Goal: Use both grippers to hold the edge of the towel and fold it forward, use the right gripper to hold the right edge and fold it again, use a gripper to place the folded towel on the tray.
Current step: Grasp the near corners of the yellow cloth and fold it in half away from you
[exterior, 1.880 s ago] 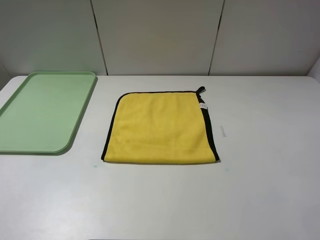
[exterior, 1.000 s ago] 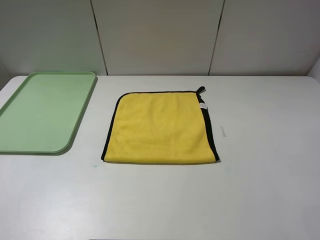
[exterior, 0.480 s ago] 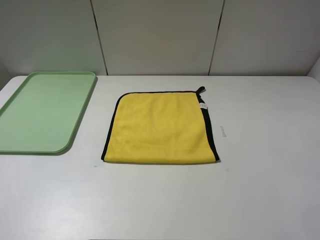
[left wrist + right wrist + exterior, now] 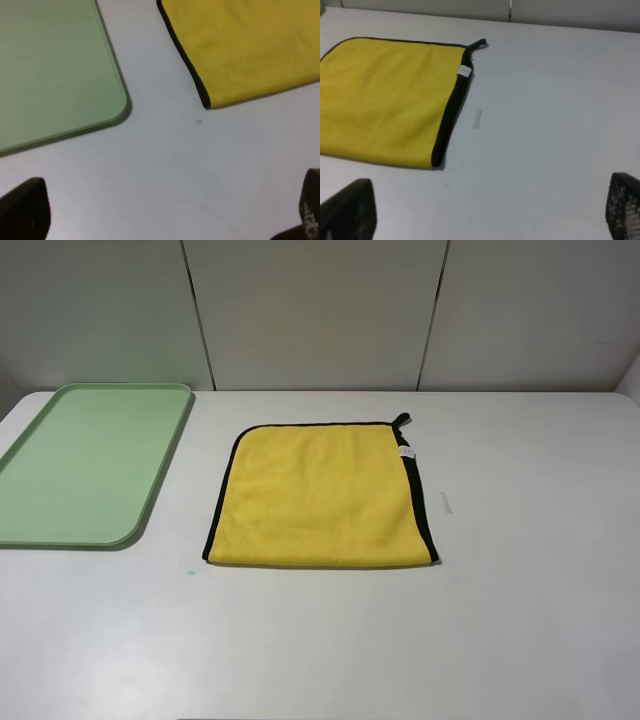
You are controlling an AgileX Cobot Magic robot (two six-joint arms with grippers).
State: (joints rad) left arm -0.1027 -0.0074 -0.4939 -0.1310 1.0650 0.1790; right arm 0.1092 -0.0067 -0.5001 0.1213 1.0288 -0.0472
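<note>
from the high camera, the yellow towel (image 4: pixel 318 496) lay flat and folded once at the middle of the white desk (image 4: pixel 520 570). its black hanging loop (image 4: pixel 402 420) sat at the one o'clock corner, and a white label (image 4: pixel 405 451) sat just beside it on the black edge. the green tray (image 4: pixel 90 465) sat at ten o'clock from the towel, apart from it. towel and tray had not shifted since the earlier pictures.

in the left wrist camera, the left tool (image 4: pixel 167 210) was spread wide and held nothing. it was over bare desk, near one corner of the towel and one corner of the tray.

in the right wrist camera, the right tool (image 4: pixel 486 207) was likewise wide apart and empty, near the towel's loop-side edge.
</note>
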